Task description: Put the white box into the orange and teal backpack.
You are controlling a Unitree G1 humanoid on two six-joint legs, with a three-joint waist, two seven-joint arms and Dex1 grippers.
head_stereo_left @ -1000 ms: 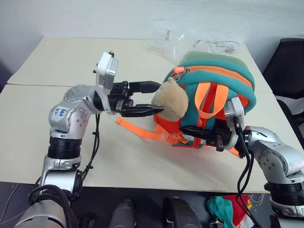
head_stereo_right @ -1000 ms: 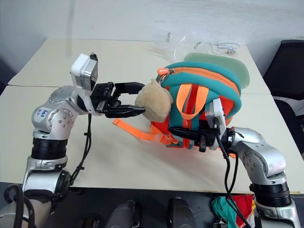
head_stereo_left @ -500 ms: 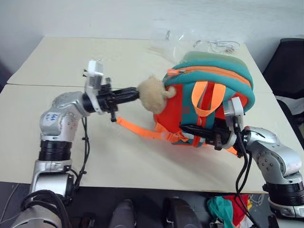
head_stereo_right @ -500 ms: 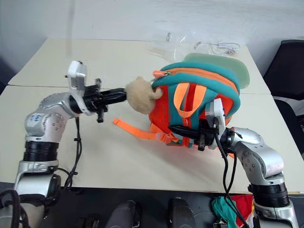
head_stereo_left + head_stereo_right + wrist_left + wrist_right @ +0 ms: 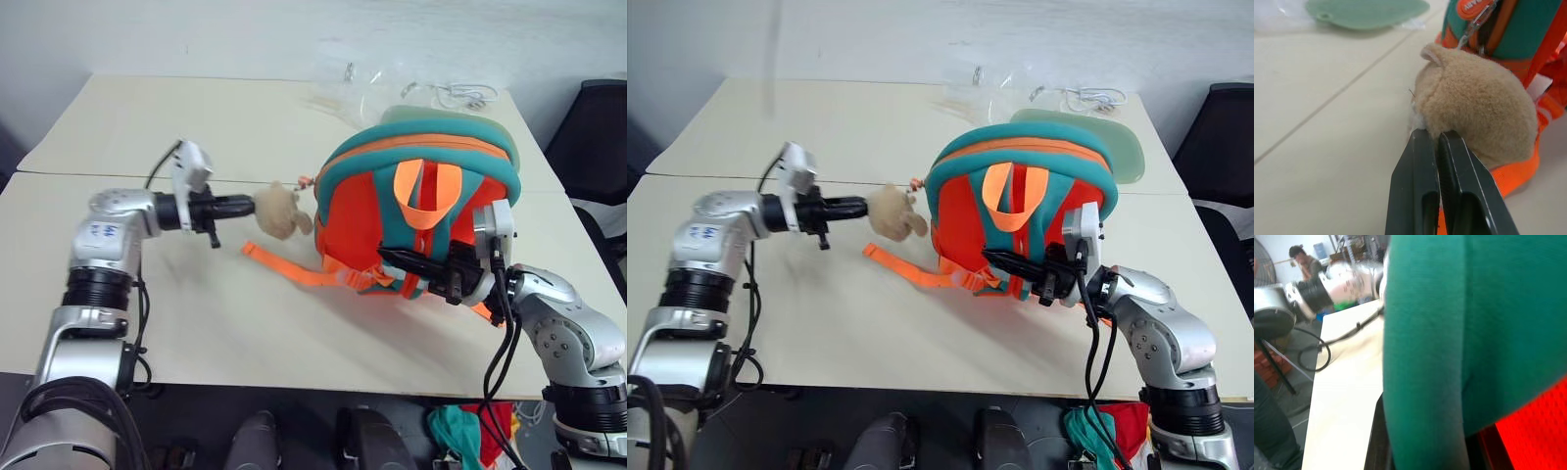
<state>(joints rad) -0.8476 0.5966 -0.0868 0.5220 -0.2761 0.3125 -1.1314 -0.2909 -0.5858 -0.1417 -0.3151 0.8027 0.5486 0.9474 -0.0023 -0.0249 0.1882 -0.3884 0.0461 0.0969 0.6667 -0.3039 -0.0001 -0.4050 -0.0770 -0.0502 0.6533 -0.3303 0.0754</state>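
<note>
- Left gripper [image 5: 247, 206] at the left of the table [image 5: 118, 127], fingers clenched together on the near edge of the tan plush bear [image 5: 278, 211]; in the left wrist view the two black fingers [image 5: 1415, 191] pinch plush with no gap between them.
- Bear hangs off a clip on the zip pull at the side of the orange and teal backpack [image 5: 416, 211], stretched out toward the left arm, so the pull goes through that small link to the zip itself.
- Orange strap [image 5: 289, 266] trails across the table below the bear, loose.
- Backpack stands upright mid-table, its orange strap side and top handle toward the robot, teal rim arching over it.
- Right gripper [image 5: 416, 266] is closed on a teal strap at the bag's lower front; the right wrist view shows teal fabric between its fingers.
- Pale green pad [image 5: 1117, 147] lies behind the bag, beside clear plastic and a cable.
- White box: I cannot find it on the table; possibly hidden behind the bag.
- Risks, as I judge them: plush slipping from so shallow a pinch; the clip tearing or the bag tipping leftward if the pull outruns the right hold; the mouth staying too narrow for a long flat case.
</note>
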